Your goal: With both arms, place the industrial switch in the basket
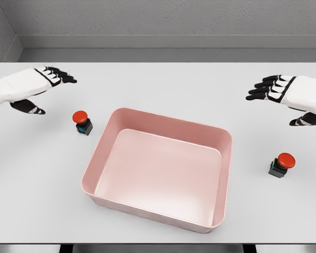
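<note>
There are no words, numbers or signs to read on the pink basket (160, 168), on the red button switch (82, 122) near the left hand (29, 87), or on the switch (282, 165) below the right hand (295, 95).

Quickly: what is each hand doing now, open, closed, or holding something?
Left hand: open, fingers spread, holding nothing.
Right hand: open, fingers spread, holding nothing.

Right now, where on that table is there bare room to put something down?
Bare table lies behind the pink basket, between the left robot hand and right robot hand. Inside the basket is bare too. Tighter beside the left switch and right switch.
</note>
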You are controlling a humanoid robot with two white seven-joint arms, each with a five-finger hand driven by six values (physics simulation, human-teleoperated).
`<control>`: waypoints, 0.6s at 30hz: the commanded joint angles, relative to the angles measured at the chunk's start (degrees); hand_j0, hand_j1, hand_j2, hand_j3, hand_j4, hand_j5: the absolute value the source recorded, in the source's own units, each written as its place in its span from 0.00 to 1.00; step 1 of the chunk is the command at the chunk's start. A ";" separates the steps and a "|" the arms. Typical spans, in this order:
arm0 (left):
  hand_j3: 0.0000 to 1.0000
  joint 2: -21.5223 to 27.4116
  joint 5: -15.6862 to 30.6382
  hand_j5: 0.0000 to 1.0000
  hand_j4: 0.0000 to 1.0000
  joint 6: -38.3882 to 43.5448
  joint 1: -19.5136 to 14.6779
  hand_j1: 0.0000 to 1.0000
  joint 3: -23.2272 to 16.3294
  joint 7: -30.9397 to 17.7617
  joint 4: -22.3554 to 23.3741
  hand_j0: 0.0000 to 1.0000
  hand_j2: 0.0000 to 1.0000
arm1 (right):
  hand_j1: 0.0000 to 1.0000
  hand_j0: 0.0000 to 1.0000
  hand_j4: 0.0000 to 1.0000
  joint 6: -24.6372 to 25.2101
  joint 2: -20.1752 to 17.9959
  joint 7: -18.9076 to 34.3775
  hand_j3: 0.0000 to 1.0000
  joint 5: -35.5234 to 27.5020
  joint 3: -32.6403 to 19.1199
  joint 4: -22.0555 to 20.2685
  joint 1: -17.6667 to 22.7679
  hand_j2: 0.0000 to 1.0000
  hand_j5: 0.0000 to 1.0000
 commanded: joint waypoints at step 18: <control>1.00 -0.66 0.19 1.00 1.00 0.08 2.02 1.00 -0.92 -0.01 1.21 1.00 1.00 | 1.00 1.00 1.00 0.07 -0.93 -0.03 1.00 8.15 9.71 7.75 1.67 1.00 1.00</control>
